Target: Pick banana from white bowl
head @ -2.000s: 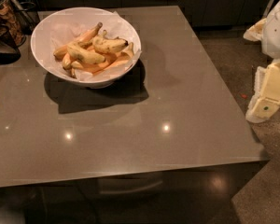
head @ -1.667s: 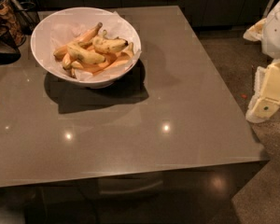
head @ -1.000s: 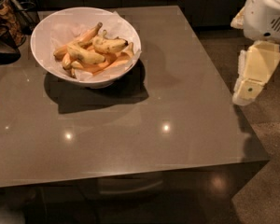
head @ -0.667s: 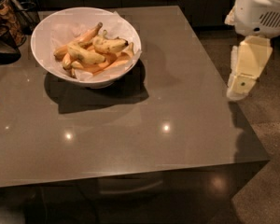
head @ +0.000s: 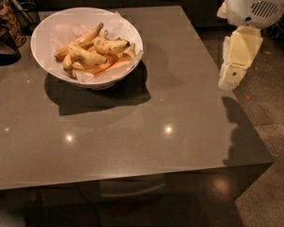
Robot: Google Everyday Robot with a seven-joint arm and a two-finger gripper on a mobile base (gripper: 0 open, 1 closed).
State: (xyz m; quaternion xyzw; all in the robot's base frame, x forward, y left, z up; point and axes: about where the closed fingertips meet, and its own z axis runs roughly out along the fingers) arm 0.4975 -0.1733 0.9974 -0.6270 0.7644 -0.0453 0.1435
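The white bowl [head: 43,28] sat at the far left of the worktop [head: 156,119]. The banana [head: 111,46] lay on top of the pile inside it, with its long axis running roughly left to right. Well apart to the right, the gripper [head: 228,79] hung by the worktop's right edge. It was open. Any reach would likely go leftward.

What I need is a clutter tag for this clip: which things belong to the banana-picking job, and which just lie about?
For the job: plump pale banana, on top in the white bowl; tool, by the right edge of the table, well apart from the bowl.
Lying about: other bananas; crinkled paper lining; patterned container at the far left.
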